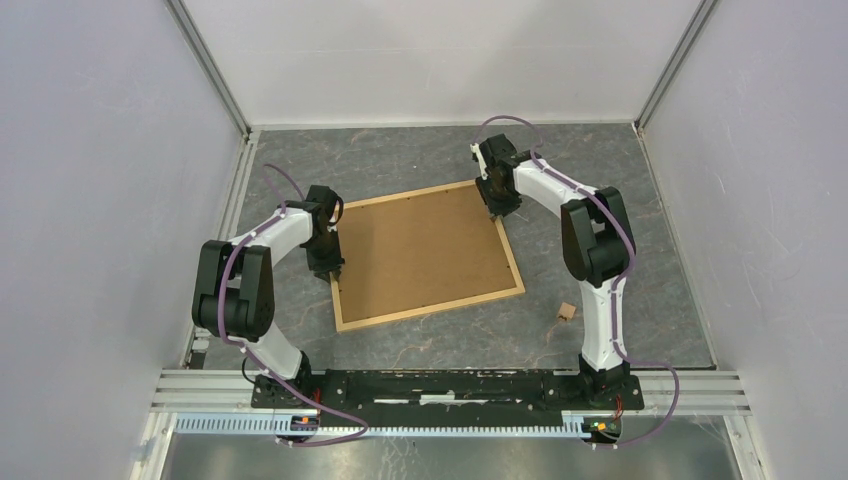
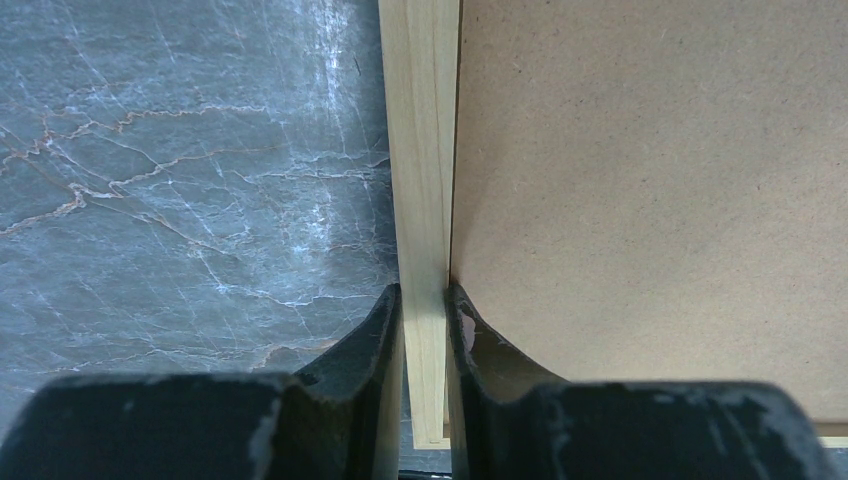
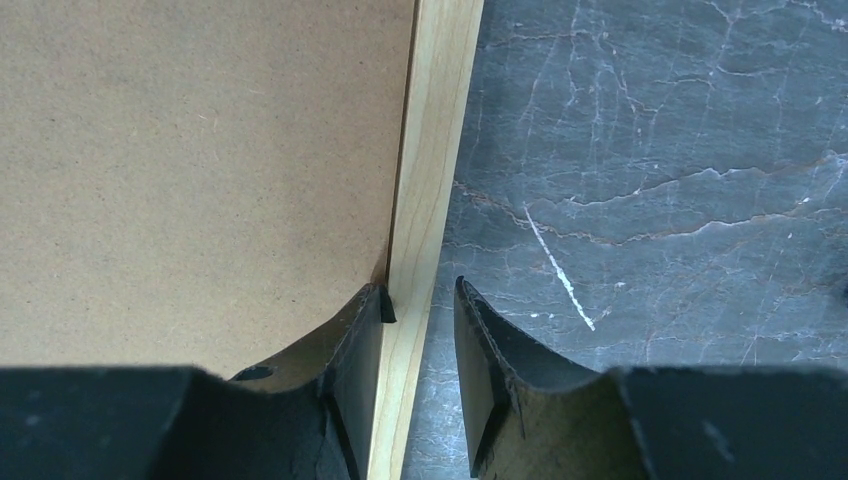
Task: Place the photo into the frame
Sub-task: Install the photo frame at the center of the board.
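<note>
The large rectangular frame (image 1: 425, 255) of thin light natural wood strips lies flat, back side up, in the middle of the scene. Its brown fibreboard backing panel (image 2: 650, 200) is seated inside the rim and faces me. The sunflower photo shows in none of my views. It may already sit under the panel, or it may be somewhere else; I cannot tell which. So I judge the task either close to finished, with the back shut over the print, or stalled with the print yet to be found. Small dark fastening clips show along the panel's edges.

My left gripper (image 2: 424, 295) is about midway along the frame's left side. Its black fingers (image 2: 360, 340) are clamped on the pale wood strip (image 2: 420, 150), one pad outside the strip and one on the panel side, with no gap visible.

My right gripper (image 3: 420, 290) is at the far right corner and straddles the right-hand strip (image 3: 435, 150) loosely. The inner finger (image 3: 355, 340) touches the strip's inner edge by the panel. The outer finger (image 3: 480, 340) stands clear of the wood, with table showing between, so this side grips nothing.

The frame lies on a dark grey marbled table (image 1: 620, 200). A small tan block (image 1: 566, 312) lies by itself near my right arm, apart from the frame.
</note>
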Tool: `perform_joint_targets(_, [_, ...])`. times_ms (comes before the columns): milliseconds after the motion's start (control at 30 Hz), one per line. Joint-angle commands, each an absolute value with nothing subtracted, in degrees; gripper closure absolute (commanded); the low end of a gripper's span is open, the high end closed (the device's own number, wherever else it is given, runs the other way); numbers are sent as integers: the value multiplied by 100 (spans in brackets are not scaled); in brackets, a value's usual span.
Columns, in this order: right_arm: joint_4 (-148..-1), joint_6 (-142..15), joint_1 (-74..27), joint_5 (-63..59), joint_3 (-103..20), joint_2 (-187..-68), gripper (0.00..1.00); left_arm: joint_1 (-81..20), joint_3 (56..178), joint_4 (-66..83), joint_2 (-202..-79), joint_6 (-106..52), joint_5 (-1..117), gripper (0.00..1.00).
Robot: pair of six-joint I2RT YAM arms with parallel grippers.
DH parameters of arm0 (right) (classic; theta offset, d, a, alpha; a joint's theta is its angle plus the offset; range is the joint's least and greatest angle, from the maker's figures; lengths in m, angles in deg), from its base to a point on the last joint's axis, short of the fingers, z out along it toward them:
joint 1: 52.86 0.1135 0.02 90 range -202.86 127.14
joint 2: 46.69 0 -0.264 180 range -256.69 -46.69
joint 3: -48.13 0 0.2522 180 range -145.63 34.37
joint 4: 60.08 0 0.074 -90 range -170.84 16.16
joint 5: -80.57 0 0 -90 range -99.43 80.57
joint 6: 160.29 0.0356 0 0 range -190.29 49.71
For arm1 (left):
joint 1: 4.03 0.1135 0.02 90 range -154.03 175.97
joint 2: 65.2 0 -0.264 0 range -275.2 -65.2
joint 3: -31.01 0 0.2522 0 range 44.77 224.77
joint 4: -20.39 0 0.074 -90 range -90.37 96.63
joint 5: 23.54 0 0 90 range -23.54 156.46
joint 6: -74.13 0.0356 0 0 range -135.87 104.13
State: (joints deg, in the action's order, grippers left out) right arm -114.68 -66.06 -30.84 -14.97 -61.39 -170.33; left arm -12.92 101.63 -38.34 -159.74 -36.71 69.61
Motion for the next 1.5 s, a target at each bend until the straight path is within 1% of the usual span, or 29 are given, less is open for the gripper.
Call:
perform_joint_targets(0, [-11483,-6602,-3140,-1907,-5745,-17278,62,-1328,10203,-3801,-15908,-3463,7131,98])
perform_joint_targets(133, [-11442,-6590,-3143,-1797,-5754,-17326,62,-1326,10199,-3801,-15906,-3463,7131,98])
perform_joint_targets(200, [-11378,-6580,-3166,-1542,-5716,-17343,62,-1326,10190,-3805,-15900,-3463,7142,98])
perform_joint_targets(533, [-10630,-6324,-3346,403,-5095,-17284,58,-1326,10187,-3771,-15880,-3467,7051,98])
perform_joint_targets(733, [-10485,-6190,-3465,1460,-5118,-16892,54,-1335,10181,-3774,-15888,-3463,7014,98])
perform_joint_targets(800, [-10549,-6172,-3515,1118,-5178,-16574,52,-1331,10174,-3768,-15865,-3466,7041,98])
perform_joint_targets(900, [-10937,-6285,-3504,-163,-5389,-16119,52,-1336,10172,-3771,-15862,-3467,7066,98])
perform_joint_targets(967, [-11066,-6348,-3503,-469,-5437,-15979,53,-1335,10172,-3773,-15872,-3463,7075,98])
perform_joint_targets(1133, [-11223,-6402,-3397,-642,-5616,-16232,60,-1338,10198,-3768,-15902,-3467,7055,98])
perform_joint_targets(1467, [-11290,-6425,-3294,-781,-6047,-16727,64,-1335,10172,-3782,-15908,-3452,7079,98])
